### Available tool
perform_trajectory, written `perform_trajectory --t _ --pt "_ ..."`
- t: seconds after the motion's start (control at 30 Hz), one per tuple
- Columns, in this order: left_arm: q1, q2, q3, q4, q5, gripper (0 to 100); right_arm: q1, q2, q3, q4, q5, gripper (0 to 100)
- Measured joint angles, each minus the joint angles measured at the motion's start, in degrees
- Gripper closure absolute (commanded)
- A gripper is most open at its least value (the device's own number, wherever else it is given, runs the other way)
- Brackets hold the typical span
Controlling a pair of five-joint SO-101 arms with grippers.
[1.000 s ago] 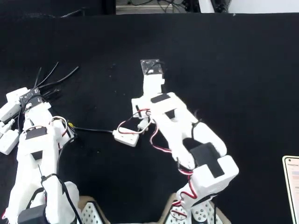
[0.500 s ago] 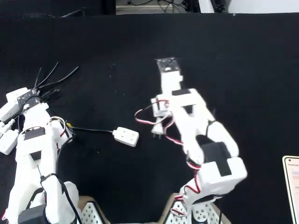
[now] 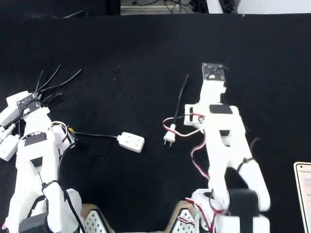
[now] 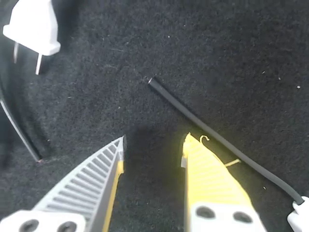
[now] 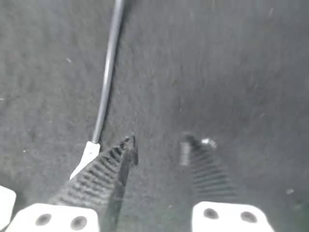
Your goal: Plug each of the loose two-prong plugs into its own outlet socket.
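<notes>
While both pincers hang spread and empty, the white plastic two-prong plug (image 3: 169, 137) lies loose on the black, felt-like surface (image 3: 97, 39).
Its thin, round black cord (image 3: 181, 97) runs just beside the right pincer (image 5: 157, 145), whose fingers are dark and ribbed. The white rectangular outlet socket block (image 3: 131, 141) lies apart from the plug. The left pincer (image 4: 152, 150), ribbed grey and yellow, hovers near another white flat-bladed plug (image 4: 33, 26). A pale floor strip (image 3: 146, 7) borders the far edge.

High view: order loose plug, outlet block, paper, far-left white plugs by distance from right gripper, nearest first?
From the right gripper:
1. Loose plug, centre, left of the arm.
2. Outlet block, further left.
3. Paper, right edge.
4. White plugs, far left edge.
</notes>
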Motion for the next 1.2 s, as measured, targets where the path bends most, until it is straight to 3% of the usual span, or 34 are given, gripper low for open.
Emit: perform_trajectory --t 0.1,0.27,0.33,0.6,0.9,1.07,1.2 --pt "0.0 0.0 0.0 0.0 0.0 80 -0.8 -2.9 0.0 0.0 14.2 80.0" --pt "0.0 0.0 0.0 0.0 0.0 80 -4.0 -4.0 0.0 0.5 47.9 79.8" --pt "0.0 0.0 0.0 0.0 0.0 80 -5.5 -4.1 0.8 0.4 57.9 79.8" --pt "-0.1 0.0 0.0 0.0 0.0 80 -10.3 -4.1 10.9 -5.9 82.5 80.0" --pt "-0.1 0.0 0.0 0.0 0.0 80 -14.3 -4.1 11.6 -7.4 86.8 78.7" --pt "-0.1 0.0 0.0 0.0 0.0 80 -14.3 -4.1 11.6 -4.4 86.8 65.9" --pt "-0.1 -0.4 0.0 0.0 0.0 80 -14.3 -4.1 9.2 1.4 86.9 70.9"
